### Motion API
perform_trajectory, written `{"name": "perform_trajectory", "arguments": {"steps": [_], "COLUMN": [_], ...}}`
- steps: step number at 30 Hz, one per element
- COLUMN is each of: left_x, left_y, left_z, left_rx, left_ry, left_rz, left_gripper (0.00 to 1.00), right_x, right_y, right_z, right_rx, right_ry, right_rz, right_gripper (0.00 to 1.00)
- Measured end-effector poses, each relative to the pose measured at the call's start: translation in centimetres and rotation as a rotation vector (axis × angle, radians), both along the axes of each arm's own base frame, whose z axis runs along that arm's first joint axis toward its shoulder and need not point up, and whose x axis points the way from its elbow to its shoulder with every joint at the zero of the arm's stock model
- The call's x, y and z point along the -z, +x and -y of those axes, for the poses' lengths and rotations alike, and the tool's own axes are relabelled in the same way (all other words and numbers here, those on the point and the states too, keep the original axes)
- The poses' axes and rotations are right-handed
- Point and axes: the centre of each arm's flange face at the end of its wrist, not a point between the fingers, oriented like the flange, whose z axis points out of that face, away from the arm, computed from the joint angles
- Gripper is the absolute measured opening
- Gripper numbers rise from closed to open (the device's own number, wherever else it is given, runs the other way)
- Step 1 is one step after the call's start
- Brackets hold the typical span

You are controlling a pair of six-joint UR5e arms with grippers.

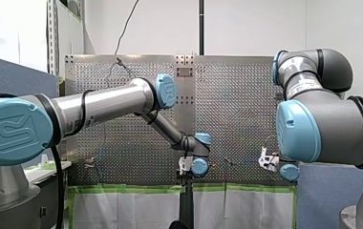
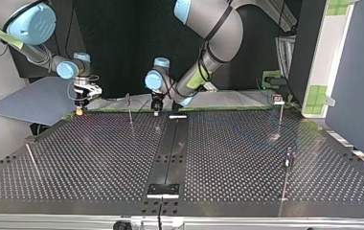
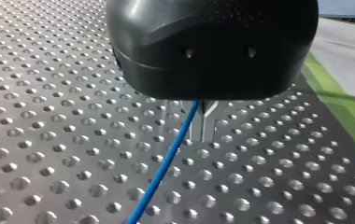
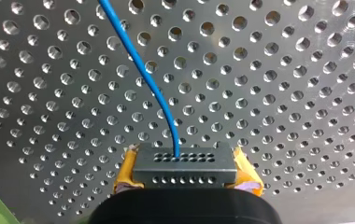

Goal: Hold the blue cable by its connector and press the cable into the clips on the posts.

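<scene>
**Right gripper [image 4: 186, 161] clamps the connector [image 4: 185, 173]; blue cable [image 4: 143, 74] runs out over the table [image 2: 247, 158]**

The perforated metal table fills the top view, with a black strip [image 2: 173, 148] running down its middle. Both arms hang over the table's far edge in that view. My left arm [image 1: 108, 102] reaches from the front view's left to the middle of the table's edge. My right arm [image 1: 323, 124] bends in from that view's right.

In the top view the right gripper sits at the far left corner of the table. The left gripper [image 3: 204, 123] stands low just beside the far end of the black strip.

The right wrist view shows the right gripper closed on the connector, a dark grey block with rows of small holes. Its yellow pads [image 4: 125, 170] press against the block's two ends. The blue cable leaves the face of the block that points away from the gripper, curves, and runs off over the table's holes.

In the left wrist view the left gripper's metal fingers [image 3: 212, 126] stand close together with only a thin slit between them, their tips just above the table. The blue cable comes out from under the black gripper body right at those fingers and slants away over the table. Whether the fingers pinch it cannot be told.

Thin posts stand on the table in the top view. One [image 2: 130, 109] is between the two grippers, another [image 2: 280, 115] is at the far right, and a third [image 2: 288, 160] is nearer at the right. The cable is too fine to trace there.
</scene>
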Motion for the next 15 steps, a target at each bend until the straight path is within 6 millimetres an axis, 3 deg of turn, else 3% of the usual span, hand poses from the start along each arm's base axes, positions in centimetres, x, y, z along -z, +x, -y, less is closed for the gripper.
{"name": "perform_trajectory", "arguments": {"steps": [2,3,4,5,6,8,9,10,15], "left_x": [0.3,0.3,0.4,0.4,0.4,0.5,0.5,0.5,0.9], "left_y": [-0.1,-0.2,-0.3,-0.3,-0.4,-0.3,-0.3,-0.3,-1.1], "left_z": [-0.1,-0.1,-0.1,-0.1,-0.1,-0.2,-0.2,-0.2,-0.5], "left_rx": [0.002,0.004,0.006,0.008,0.010,0.013,0.014,0.014,0.000], "left_ry": [0.004,0.007,0.011,0.019,0.025,0.041,0.048,0.056,0.124], "left_rz": [-0.004,-0.005,-0.005,-0.005,-0.004,-0.002,-0.001,0.000,-0.018], "left_gripper": [0.37,0.37,0.54,0.63,0.63,0.86,0.86,1.00,1.00], "right_x": [0.0,0.0,0.0,0.0,0.0,0.0,0.0,0.0,0.0], "right_y": [0.1,0.1,0.2,0.2,0.3,0.4,0.5,0.6,0.9], "right_z": [0.0,0.0,0.0,0.0,0.0,-0.1,-0.1,-0.1,-0.2], "right_rx": [-0.001,-0.002,-0.002,-0.003,-0.004,-0.007,-0.007,-0.009,-0.013], "right_ry": [0.001,0.001,0.002,0.002,0.002,0.003,0.003,0.003,0.003], "right_rz": [0.000,0.000,-0.001,-0.001,-0.001,-0.001,-0.001,-0.001,-0.002], "right_gripper": [0.00,0.00,0.00,0.00,0.00,0.00,0.00,0.00,0.00]}}
